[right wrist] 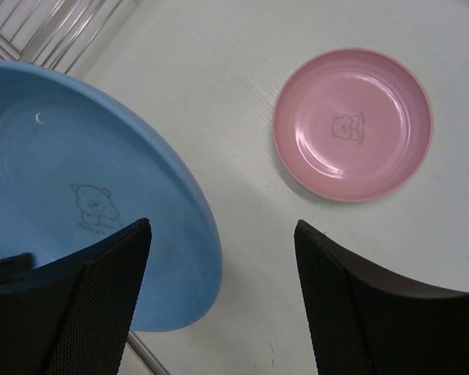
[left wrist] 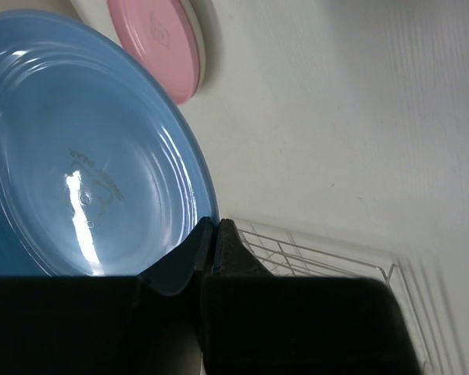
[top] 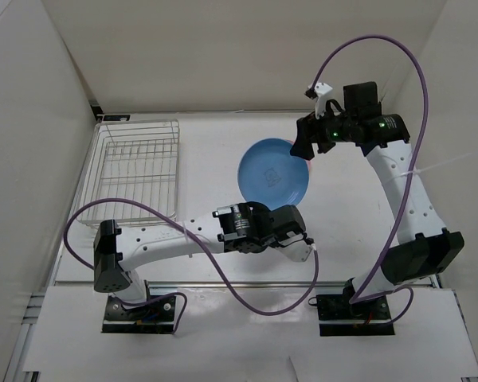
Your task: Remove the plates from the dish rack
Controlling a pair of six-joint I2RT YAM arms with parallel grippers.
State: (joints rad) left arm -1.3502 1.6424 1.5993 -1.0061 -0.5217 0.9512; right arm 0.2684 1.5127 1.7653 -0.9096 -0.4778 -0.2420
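We see the light blue plate [top: 275,171] out of the dish rack [top: 135,171], above the white table [top: 207,135] just right of the rack, between it and the right arm's wrist. In the left wrist view the plate is tilted, and the left gripper [left wrist: 213,230] is pinching its near rim, one dark finger on each face with only the plate's thickness between them. We cannot tell whether the plate's far edge touches the table. A faint bear [right wrist: 94,205] is printed at its centre. The pink plate [right wrist: 352,125] lies flat on the table, apart from the blue one and further from the rack. In the left wrist view a cream-white rim [left wrist: 206,47] shows past the pink plate's edge, right against it; we cannot tell whether it is another plate lying under the pink one. The right gripper [right wrist: 220,226] hangs above the table, at the blue plate's rim. Its jaws are spread wide with the blue plate's rim between them, one finger over the blue plate and the other toward the pink plate. The rack stands at the table's left side, close to the left wall [top: 32,119]. A purple cable [top: 398,48] loops high over the right arm.
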